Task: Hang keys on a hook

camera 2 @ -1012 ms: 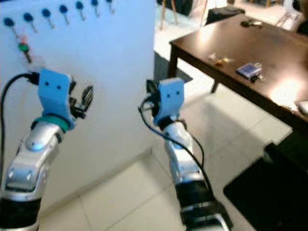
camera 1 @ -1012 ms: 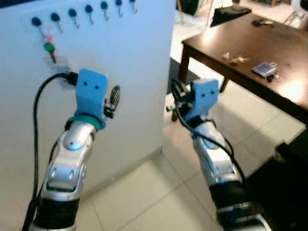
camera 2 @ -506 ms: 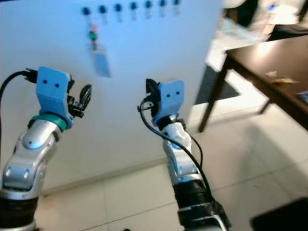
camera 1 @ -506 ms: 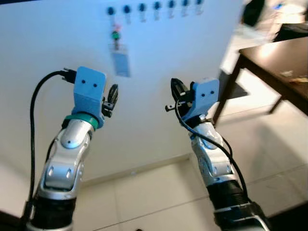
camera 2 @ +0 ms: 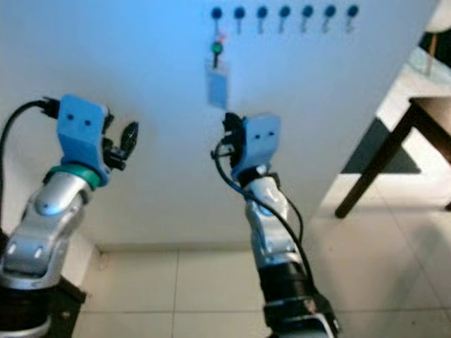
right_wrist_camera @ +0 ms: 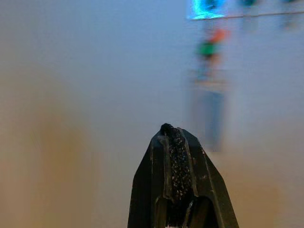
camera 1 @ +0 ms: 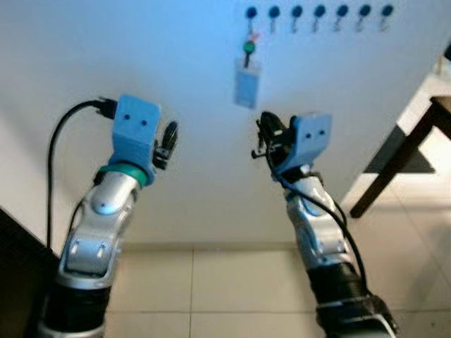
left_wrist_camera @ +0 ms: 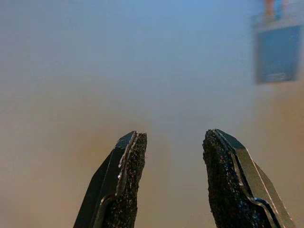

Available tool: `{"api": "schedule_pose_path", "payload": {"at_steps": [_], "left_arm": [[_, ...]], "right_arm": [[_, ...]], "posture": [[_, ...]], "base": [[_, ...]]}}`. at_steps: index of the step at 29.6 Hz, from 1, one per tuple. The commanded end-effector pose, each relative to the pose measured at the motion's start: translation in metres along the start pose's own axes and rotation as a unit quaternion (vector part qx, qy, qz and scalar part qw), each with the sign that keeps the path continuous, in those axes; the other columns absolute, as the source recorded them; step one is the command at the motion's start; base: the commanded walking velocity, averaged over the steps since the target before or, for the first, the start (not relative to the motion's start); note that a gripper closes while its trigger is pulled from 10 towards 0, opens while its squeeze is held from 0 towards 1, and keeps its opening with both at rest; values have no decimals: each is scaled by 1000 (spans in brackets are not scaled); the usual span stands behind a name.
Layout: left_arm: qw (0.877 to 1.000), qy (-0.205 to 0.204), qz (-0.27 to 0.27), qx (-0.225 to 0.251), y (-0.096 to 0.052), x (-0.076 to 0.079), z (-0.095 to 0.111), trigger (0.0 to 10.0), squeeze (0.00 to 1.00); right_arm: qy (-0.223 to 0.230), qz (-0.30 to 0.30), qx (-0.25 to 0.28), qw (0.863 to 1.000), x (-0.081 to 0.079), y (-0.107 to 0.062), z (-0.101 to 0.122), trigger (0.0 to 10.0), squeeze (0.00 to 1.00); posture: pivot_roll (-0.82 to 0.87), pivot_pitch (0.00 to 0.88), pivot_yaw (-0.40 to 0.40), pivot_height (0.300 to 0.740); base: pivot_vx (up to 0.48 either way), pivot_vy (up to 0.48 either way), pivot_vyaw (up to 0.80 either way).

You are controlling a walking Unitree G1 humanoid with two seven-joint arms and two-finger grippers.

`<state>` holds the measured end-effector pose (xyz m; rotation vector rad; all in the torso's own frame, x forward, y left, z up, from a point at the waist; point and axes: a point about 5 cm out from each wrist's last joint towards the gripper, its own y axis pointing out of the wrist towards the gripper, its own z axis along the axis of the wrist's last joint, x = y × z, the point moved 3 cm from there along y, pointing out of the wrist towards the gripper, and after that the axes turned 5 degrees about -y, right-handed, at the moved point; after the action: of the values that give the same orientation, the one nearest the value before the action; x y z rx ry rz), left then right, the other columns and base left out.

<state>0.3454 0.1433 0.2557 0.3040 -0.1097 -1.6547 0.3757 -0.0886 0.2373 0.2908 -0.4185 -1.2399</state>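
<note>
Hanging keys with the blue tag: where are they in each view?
Left eye view: keys hang from the leftmost hook, upper centre, above the right gripper.
Right eye view: keys upper centre, same hook.
Left wrist view: blue tag near one corner.
Right wrist view: blurred keys beyond the fingertips.
Shared landmark: row of hooks.

Left gripper jaws apart; right gripper seemingly closed.
</note>
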Motion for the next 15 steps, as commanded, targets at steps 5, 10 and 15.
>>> {"api": "schedule_pose_path", "payload": {"at_steps": [5,10,15], "left_arm": [[1000,9,-15,16,0,7,5,10000,0],[1000,9,-16,16,2,9,5,10000,0],[1000,9,-18,16,3,10,5,10000,0]], "right_arm": [[14,-34,32,999,13,3,15,10000,0],[8,-44,46,998,18,5,23,10000,0],[7,-45,46,998,20,6,23,10000,0]], "posture": [[-38,0,102,740],[-40,0,103,740],[-45,0,104,740]], "base": [[243,0,0],[437,0,0],[419,0,0]]}}
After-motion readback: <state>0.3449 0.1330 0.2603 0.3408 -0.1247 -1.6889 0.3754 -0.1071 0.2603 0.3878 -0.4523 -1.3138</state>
